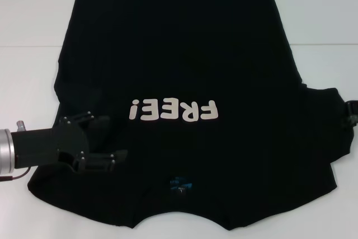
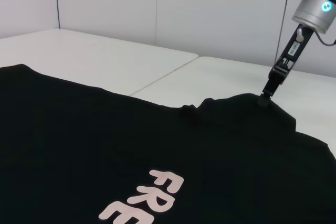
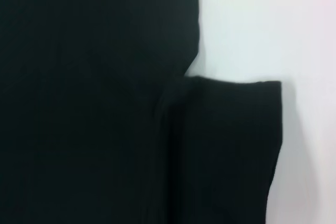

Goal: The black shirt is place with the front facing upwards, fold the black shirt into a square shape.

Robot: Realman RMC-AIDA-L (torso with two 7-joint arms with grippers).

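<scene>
1. The black shirt lies spread on the white surface, its "FREE!" lettering facing up; the sleeve at the left appears folded in.
2. Left hand, fingers parted, hovers above the shirt beside the lettering.
3. Right hand pinches the opposite sleeve, lifting it slightly.
4. The other folds remain, by this judgement.

Left arm: silver metal cylinder at the wrist, then a matte black housing leading to the left gripper, black, with two blocky fingers dotted with small pale screw heads. A thin reddish cable runs under the silver section.

Right arm: silver-grey rounded joints, one ring carrying a small glowing cyan light. Thin black cable alongside. The right gripper is slim, black, tapering, with a pale label plate.
</scene>
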